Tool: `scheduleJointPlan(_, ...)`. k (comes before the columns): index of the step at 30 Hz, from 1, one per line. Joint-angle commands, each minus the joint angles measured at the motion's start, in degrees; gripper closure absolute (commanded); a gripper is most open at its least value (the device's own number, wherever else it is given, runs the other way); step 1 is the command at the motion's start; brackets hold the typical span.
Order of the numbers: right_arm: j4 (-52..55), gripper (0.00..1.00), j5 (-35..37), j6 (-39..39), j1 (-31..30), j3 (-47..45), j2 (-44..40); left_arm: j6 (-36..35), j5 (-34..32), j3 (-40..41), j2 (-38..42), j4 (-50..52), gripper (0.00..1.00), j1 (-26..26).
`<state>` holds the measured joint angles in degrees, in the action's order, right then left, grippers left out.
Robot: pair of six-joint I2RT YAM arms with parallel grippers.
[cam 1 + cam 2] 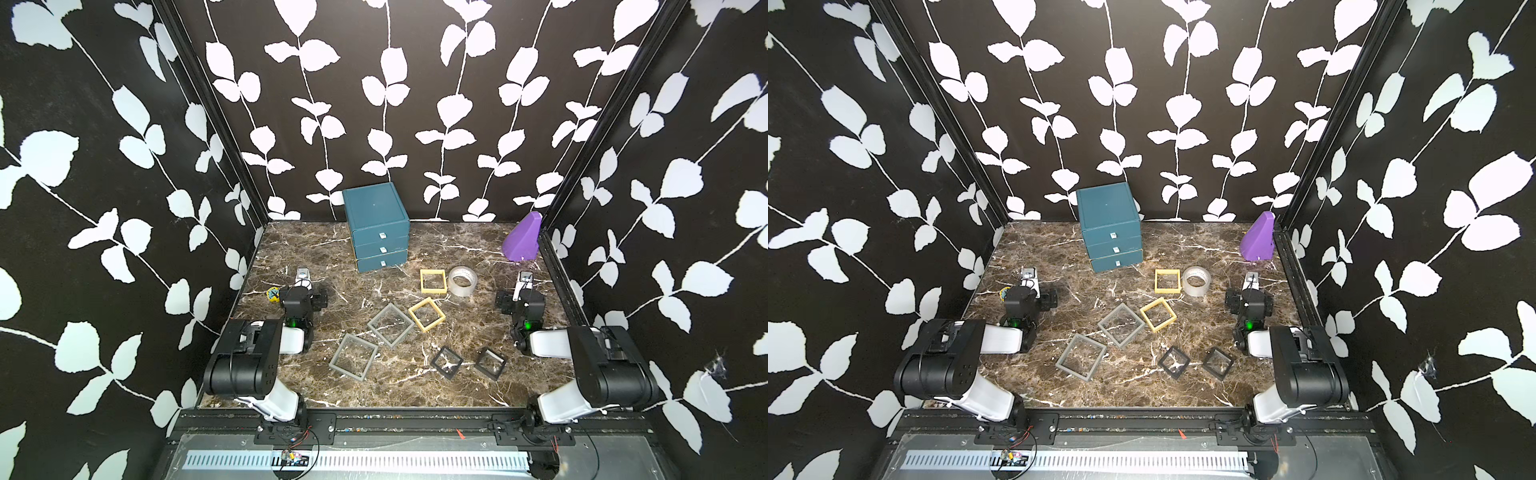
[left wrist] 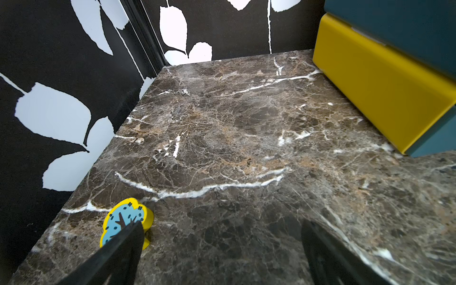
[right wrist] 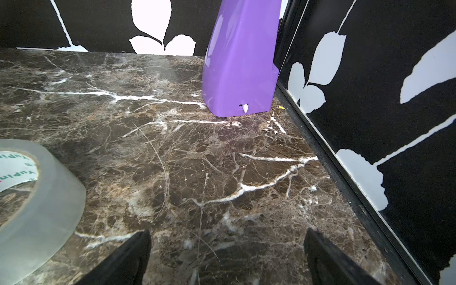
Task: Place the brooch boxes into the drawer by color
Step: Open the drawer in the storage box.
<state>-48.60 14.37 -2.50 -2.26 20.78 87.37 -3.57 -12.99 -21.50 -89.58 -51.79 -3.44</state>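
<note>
Though not yet put away, found lying flat on the surface point(image 1: 340, 291): yellow boxes point(image 1: 433, 281) beside the tape point(image 1: 462, 291), grey boxes point(image 1: 390, 325) nearer and leftward, black boxes point(image 1: 446, 362) nearest the front. Behind them, see the drawer point(image 1: 376, 224) standing at the rear. Flanking everything, left jaws and right jaws spread wide apart, holding nothing.

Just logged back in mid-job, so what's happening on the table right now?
Nothing is being handled. The left hand and right hand are both open and empty, parked at opposite sides of the marble table. All six brooch boxes lie loose on it: two yellow, two grey, two black. None is in the teal drawer chest at the back.
</note>
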Motion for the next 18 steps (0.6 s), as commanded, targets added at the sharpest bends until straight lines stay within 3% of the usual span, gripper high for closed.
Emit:
scheduleJointPlan(1,-1.5,0.01,0.5,0.4,-0.2,1.1,-0.1,-0.3,-0.5,-0.4,0.9,-0.9,0.01,-0.3)
scheduleJointPlan(5,-2.5,0.01,0.5,0.6,-0.2,1.3,-0.8,-1.3,-0.3,-0.6,1.6,-1.5,0.01,-0.3)
scheduleJointPlan(8,22.9,0.01,1.2,1.3,-1.7,11.8,-9.5,-2.5,-1.1,-8.3,10.8,20.8,0.01,-2.2)
scheduleJointPlan(11,35.3,0.01,-4.2,-6.4,-2.0,25.3,-14.0,2.0,-3.2,-15.8,18.6,31.8,0.01,-4.0)
scheduleJointPlan(13,43.7,0.01,-5.4,-19.9,-2.0,35.7,-14.1,4.9,-7.8,-20.3,22.8,33.5,0.01,-6.1)
scheduleJointPlan(14,49.8,0.01,-6.8,-28.4,-1.5,40.2,-13.3,8.6,-9.5,-23.1,23.3,35.9,0.01,-6.1)
scheduleJointPlan(16,64.4,0.01,-13.4,-45.7,0.7,48.3,-10.5,27.3,-14.6,-34.4,22.9,58.4,0.01,-5.9)
scheduleJointPlan(17,64.2,0.01,-17.1,-49.2,1.2,48.4,-9.4,34.8,-16.7,-39.9,22.0,68.6,0.01,-5.8)
scheduleJointPlan(18,57.0,0.01,-23.6,-51.8,1.5,46.3,-8.0,40.0,-16.4,-43.0,21.0,73.1,0.01,-5.2)
